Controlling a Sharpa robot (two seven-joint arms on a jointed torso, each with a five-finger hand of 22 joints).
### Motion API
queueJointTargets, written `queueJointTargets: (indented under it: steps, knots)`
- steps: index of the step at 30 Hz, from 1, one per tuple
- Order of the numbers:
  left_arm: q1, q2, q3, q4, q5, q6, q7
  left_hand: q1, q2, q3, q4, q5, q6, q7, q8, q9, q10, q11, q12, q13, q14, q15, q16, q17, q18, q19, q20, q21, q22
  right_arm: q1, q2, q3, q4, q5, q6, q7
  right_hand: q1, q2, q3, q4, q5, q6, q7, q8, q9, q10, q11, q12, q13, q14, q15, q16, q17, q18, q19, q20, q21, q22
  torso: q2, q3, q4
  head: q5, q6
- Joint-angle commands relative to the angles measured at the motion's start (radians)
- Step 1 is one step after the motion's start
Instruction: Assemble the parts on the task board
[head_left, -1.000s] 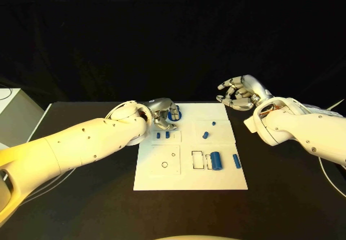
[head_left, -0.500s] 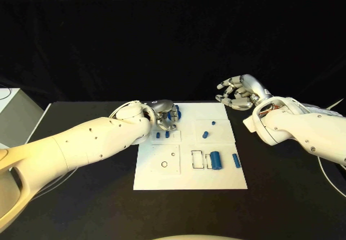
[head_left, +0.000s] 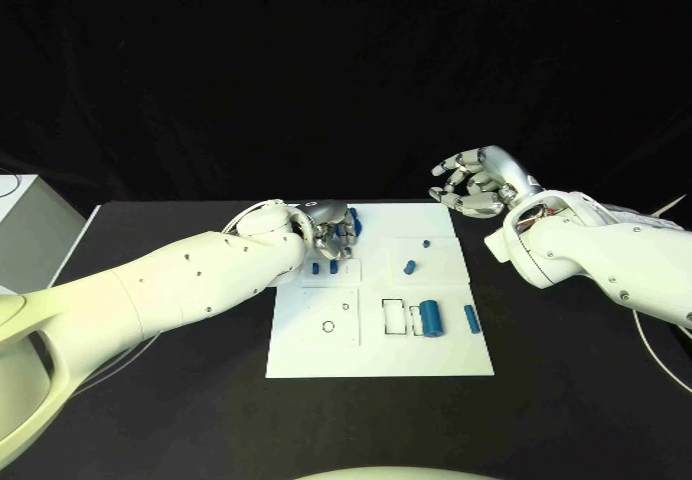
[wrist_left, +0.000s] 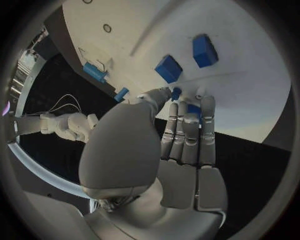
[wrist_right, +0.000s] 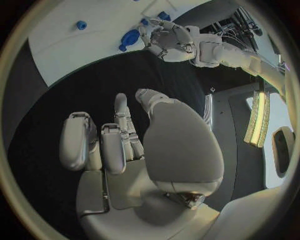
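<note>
The white task board (head_left: 382, 350) lies in the middle of the black table. My left hand (head_left: 329, 228) is at its far-left corner, thumb and fingers part open in front of a blue part (head_left: 352, 233), which peeks out at the fingertips (wrist_left: 177, 93). From the right wrist, this part (wrist_right: 130, 37) is a blue oval beside the left hand (wrist_right: 169, 40). My right hand (head_left: 476, 185) hovers beyond the far-right corner, fingers loosely curved and apart, holding nothing. Two small blue blocks (head_left: 329, 268) lie just in front of the left hand.
On the board lie a short blue piece (head_left: 413, 268), a tiny one (head_left: 427, 244), a thick blue cylinder (head_left: 434, 319) and a slim blue pin (head_left: 472, 320). A rectangular outline (head_left: 394, 318) and a small ring mark (head_left: 329, 327) sit near the front. A white box (head_left: 29, 225) stands at the far left.
My left hand has turned and come down a little in front of the blue part, hiding more of it. The right hand has barely moved.
</note>
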Motion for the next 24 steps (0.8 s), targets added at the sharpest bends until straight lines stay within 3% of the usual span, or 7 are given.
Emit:
queueJointTargets:
  steps: [1, 24]
  knots:
    - [0.000, 0.005, 0.000, -0.003, -0.008, 0.024, -0.016, 0.015, 0.001, 0.016, -0.003, 0.003, 0.012, 0.002, -0.006, -0.004, 0.013, -0.001, -0.009, -0.005, 0.010, 0.001, 0.012, 0.002, 0.011, 0.014, 0.000, 0.013, 0.009, 0.000, 0.001, 0.000, 0.002, -0.008, 0.002, 0.011, -0.003, -0.009, 0.004, 0.001, -0.004, 0.001, 0.008, 0.003, 0.001, 0.007, -0.002, -0.003, -0.001, 0.051, -0.005, -0.004, 0.054, 0.006, 0.006, -0.002, -0.001, 0.001, 0.000, -0.0004, -0.0006, -0.002, -0.001]
    - [-0.002, 0.019, -0.004, -0.022, 0.010, 0.017, -0.002, 0.020, 0.004, 0.079, -0.019, -0.001, 0.048, -0.001, -0.020, -0.017, 0.061, -0.007, -0.043, -0.031, 0.042, -0.005, 0.048, 0.021, 0.002, 0.048, -0.005, 0.064, 0.068, 0.000, -0.001, 0.000, 0.008, -0.011, 0.004, 0.009, -0.006, -0.009, 0.004, 0.002, -0.004, 0.000, 0.008, 0.003, 0.001, 0.010, -0.002, -0.008, -0.005, 0.051, -0.005, -0.004, 0.055, 0.006, 0.007, -0.002, 0.000, 0.002, -0.002, 0.0007, 0.0012, -0.009, -0.014]
